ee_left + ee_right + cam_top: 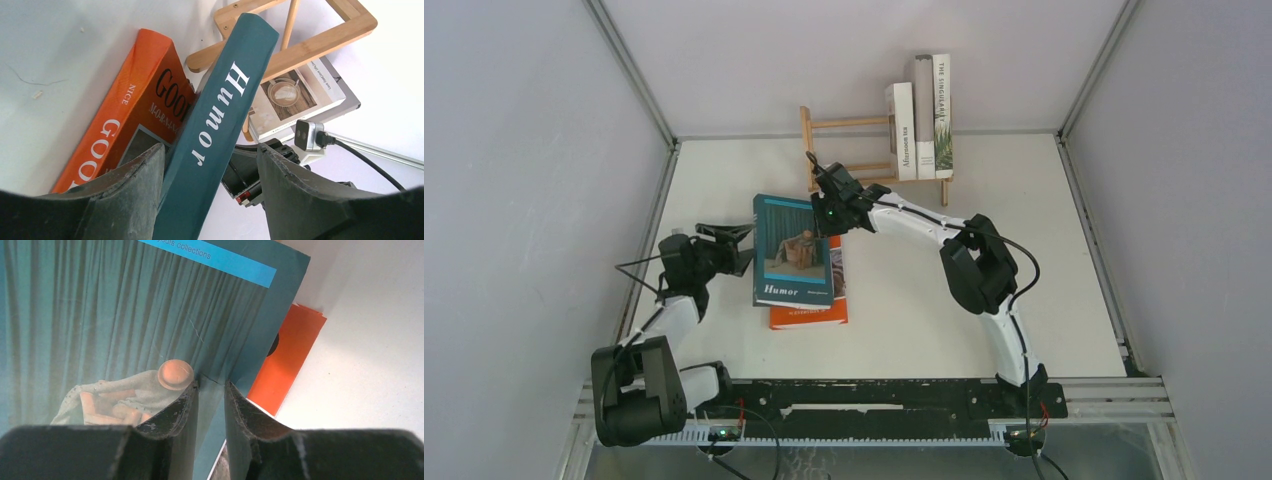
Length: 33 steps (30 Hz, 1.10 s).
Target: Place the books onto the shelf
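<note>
Teal book titled "Humor" (792, 250) sits mid-table, propped over the orange "GOOD" book (809, 315). It is just short of the light-wood slatted shelf (844, 123) at the back, where three pale books (922, 120) stand at the right end. The right gripper (211, 385) is pinched on the teal book's edge opposite the spine, near its far corner. The left gripper (210, 150) stands spread around the spine, one finger (135, 185) close beside it and the other apart, grasping nothing.

The pinch is narrow and off-centre, so a lift from there alone may let the book swing, sag open or slide out. If the left jaws close unevenly, they could shove the spine sideways and twist it from the right hold. The orange book may get dragged along. At the shelf, a tilted book could catch a post or topple the standing ones.
</note>
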{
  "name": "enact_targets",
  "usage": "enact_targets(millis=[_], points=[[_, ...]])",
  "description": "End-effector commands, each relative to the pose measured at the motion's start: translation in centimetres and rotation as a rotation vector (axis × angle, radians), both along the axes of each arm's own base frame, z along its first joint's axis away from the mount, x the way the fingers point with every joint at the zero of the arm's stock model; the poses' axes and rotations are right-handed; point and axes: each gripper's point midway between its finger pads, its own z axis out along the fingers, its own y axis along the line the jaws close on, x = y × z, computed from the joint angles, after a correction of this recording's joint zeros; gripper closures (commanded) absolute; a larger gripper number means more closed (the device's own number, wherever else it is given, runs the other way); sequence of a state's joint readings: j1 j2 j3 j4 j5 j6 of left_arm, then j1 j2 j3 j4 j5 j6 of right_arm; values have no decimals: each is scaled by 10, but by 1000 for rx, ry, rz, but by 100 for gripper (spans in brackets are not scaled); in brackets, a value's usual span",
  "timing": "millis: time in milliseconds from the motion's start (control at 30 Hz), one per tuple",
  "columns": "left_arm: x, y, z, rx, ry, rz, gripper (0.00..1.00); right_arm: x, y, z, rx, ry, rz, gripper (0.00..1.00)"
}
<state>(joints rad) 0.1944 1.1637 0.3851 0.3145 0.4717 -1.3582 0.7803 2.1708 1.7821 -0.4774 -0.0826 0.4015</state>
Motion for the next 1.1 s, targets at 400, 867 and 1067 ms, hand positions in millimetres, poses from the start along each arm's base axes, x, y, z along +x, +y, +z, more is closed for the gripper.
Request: enact_targets(millis=[400,867,1067], points=[[8,-47,63,-55,-146,-134,29,-11,-13,21,-4,-47,9,68],[2,-73,58,132,-67,-306,29,-16,-24,22,-7,-48,4,68],[-8,-79,48,238,2,-399,28,-17,-26,22,-2,-46,3,69]])
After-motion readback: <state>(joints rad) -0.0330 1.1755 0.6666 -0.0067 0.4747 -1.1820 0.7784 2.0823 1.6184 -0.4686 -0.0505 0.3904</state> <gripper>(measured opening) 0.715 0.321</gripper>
